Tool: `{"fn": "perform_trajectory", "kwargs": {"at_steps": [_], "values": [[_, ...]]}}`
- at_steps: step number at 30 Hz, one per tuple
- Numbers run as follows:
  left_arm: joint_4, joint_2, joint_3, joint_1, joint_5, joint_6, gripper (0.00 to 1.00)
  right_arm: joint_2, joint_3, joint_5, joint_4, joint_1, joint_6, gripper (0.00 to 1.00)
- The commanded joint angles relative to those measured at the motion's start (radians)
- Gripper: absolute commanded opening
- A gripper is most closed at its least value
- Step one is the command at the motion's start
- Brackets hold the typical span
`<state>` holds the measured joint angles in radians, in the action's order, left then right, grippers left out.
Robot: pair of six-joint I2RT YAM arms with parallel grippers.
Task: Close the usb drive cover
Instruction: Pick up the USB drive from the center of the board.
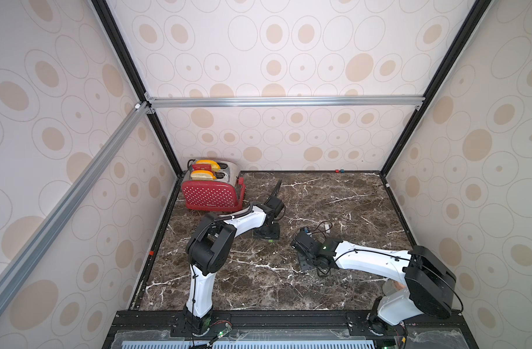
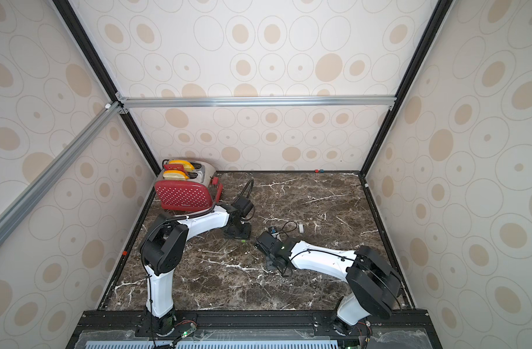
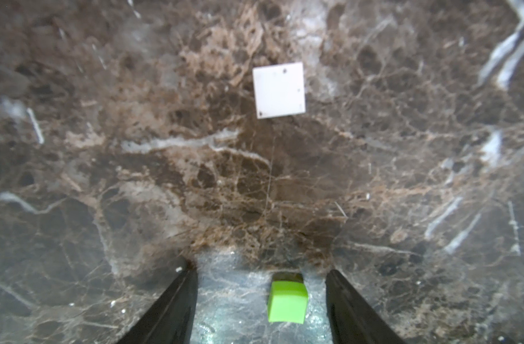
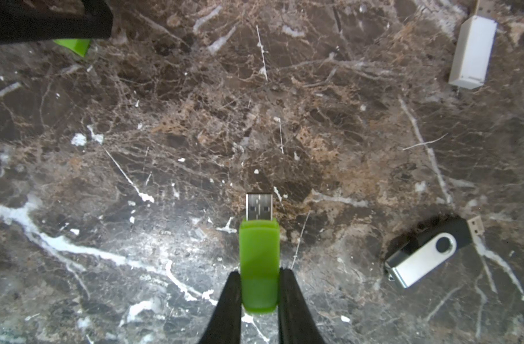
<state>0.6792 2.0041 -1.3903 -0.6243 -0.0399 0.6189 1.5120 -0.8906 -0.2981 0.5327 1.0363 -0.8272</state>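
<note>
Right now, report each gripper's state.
Left gripper: open, green cap lying between its jaws, not gripped.
Right gripper: closed on the green usb drive.

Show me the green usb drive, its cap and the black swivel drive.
green usb drive [image 4: 259, 262], right wrist view, body middle.
green cap [image 3: 287, 302], left wrist view, its middle.
black swivel drive [image 4: 427, 253], right wrist view, metal clip.

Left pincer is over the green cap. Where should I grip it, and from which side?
Take the green cap by its two flat side walls, from above: it lies flat between the left pincer's open fingers, which straddle it. Leave its ends free, likely needed to meet the green drive's plug.
</note>
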Motion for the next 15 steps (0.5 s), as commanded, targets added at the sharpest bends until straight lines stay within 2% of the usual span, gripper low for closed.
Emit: {"fn": "perform_trajectory", "kwargs": {"at_steps": [1,15], "values": [[0.070,0.027,-0.021,-0.017,-0.015,-0.016,0.69,-0.027,0.008,-0.022,0.020,-0.004,0.013,0.06],[0.171,0.102,-0.076,-0.033,-0.089,-0.035,0.57,-0.074,0.007,-0.054,0.047,-0.004,0.037,0.05]]}}
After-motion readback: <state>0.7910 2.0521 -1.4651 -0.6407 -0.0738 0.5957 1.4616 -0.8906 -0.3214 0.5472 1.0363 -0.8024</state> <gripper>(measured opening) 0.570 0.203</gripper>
